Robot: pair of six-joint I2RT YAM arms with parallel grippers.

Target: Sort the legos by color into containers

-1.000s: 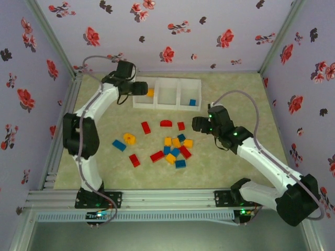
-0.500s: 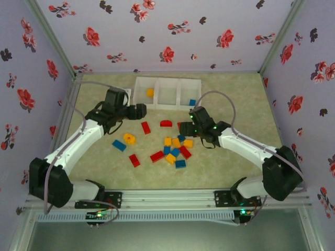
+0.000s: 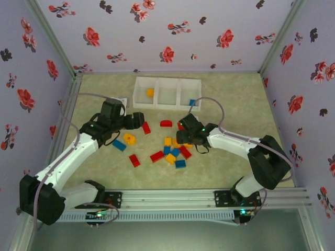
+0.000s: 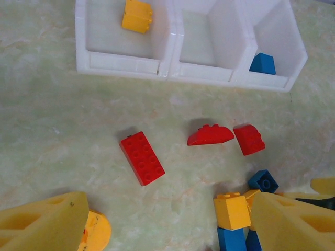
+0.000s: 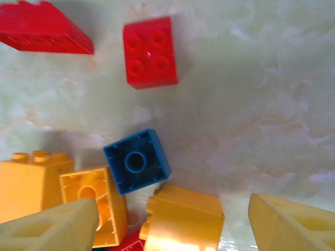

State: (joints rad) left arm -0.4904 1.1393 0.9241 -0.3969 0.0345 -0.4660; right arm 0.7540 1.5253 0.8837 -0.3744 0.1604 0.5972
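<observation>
- The containers (image 3: 167, 80) stand in a row near the far edge of the table (image 3: 235, 99). A strip of bare table lies between their front wall and the legos (image 3: 175, 149).
- The left gripper (image 3: 137, 120) hovers just beside a long red brick (image 4: 142, 158). Its fingers are wide apart, with nothing between them.
- The right gripper (image 5: 172, 225) is low over the pile. Its fingers are apart on both sides of a yellow brick (image 5: 183, 217) and do not touch it.
- A blue brick (image 5: 137, 162) lies just beside it.
- Right of the pile the table is free.
</observation>
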